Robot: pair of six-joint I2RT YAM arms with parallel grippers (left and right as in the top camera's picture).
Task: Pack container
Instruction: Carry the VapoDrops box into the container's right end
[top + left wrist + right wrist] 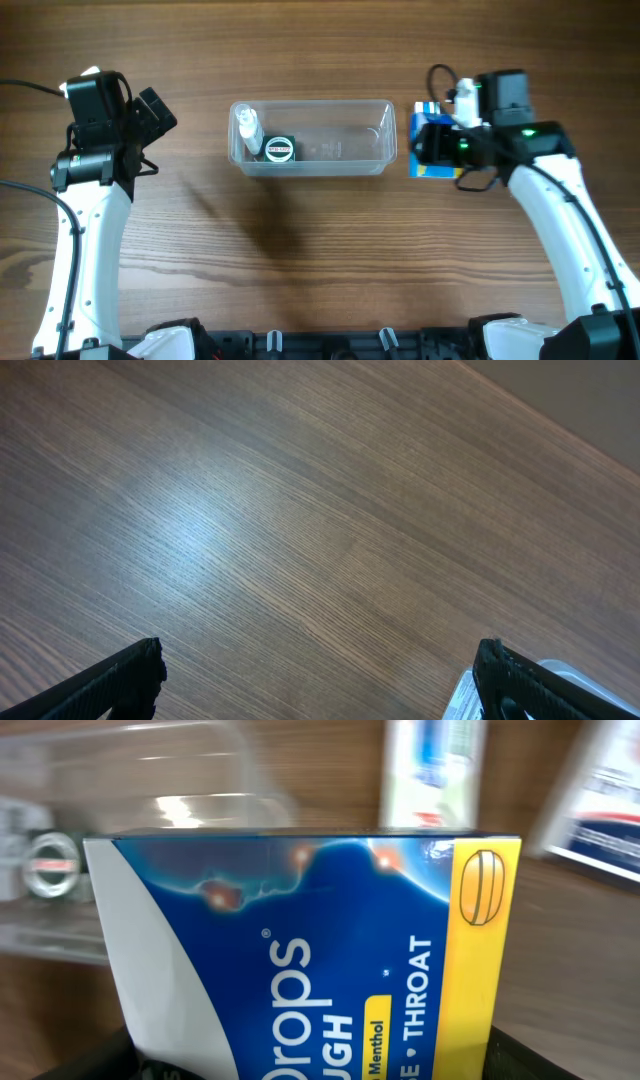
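The clear plastic container stands at the table's middle back. It holds a small white bottle at its left end and a round tin beside it. My right gripper is just right of the container and is shut on a blue, white and yellow cough-drops box. In the right wrist view the box fills the frame between my fingers, with the container and the tin behind it at the left. My left gripper is open and empty, well left of the container.
Two more small boxes show blurred behind the held box in the right wrist view, a white and blue one and another. The left wrist view shows my open fingers over bare wood, with a clear and white edge at the lower right.
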